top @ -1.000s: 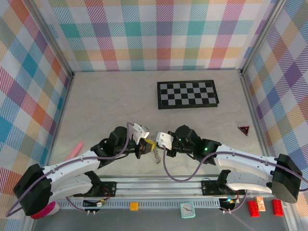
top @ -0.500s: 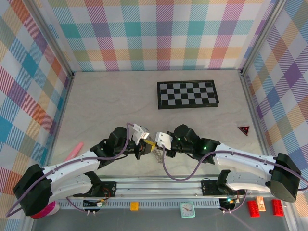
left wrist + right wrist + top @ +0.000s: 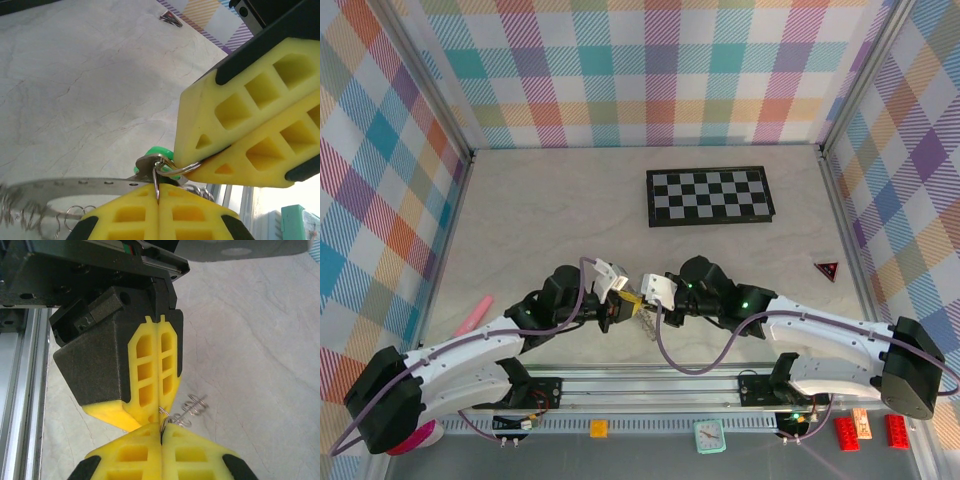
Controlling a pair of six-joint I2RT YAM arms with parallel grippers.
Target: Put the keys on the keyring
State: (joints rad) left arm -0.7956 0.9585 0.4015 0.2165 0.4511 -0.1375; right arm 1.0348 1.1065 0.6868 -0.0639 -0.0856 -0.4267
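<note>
near rail: a little teal clock [image 3: 708, 435] and some red bricks [image 3: 845, 430] sit at 6 o'clock, out of the action.
left hand [image 3: 158, 202]: pads pressed flat together, pinching a small wire loop [image 3: 170, 169].
right hand [image 3: 202, 161]: comes in from 2 o'clock in the left wrist view. It's also clamped on that same loop, so the two hands are basically tip to tip.
keys [image 3: 156, 151]: one green head peeks out just behind the loop, right at the pinch. I can't make out the second one.
keyring [image 3: 70, 184]: a flat grey band running off toward 9 o'clock from the pinch, held up off the table. From the top it's at 6 o'clock of the table's middle.
spring [image 3: 194, 404]: a wiry coil dangling at 2 o'clock of the pinch in the right wrist view.
what changed: over the last second both hands creep a touch toward 9 o'clock and stay about as close together. The dangly bit under them hangs shorter than it did. Neither grip lets go.
what that means: my guess is they're mid-threading, working the loop along rather than re-grabbing. It's not done yet, since I can't see a key seated on the big ring.
table [image 3: 560, 210]: pale marble.
mid: a pink thing [image 3: 474, 314] at 9 o'clock and a red triangle [image 3: 827, 269] at 3 o'clock, both staying put.
far: a checkerboard [image 3: 710, 195] at 1 o'clock, unmoved.
</note>
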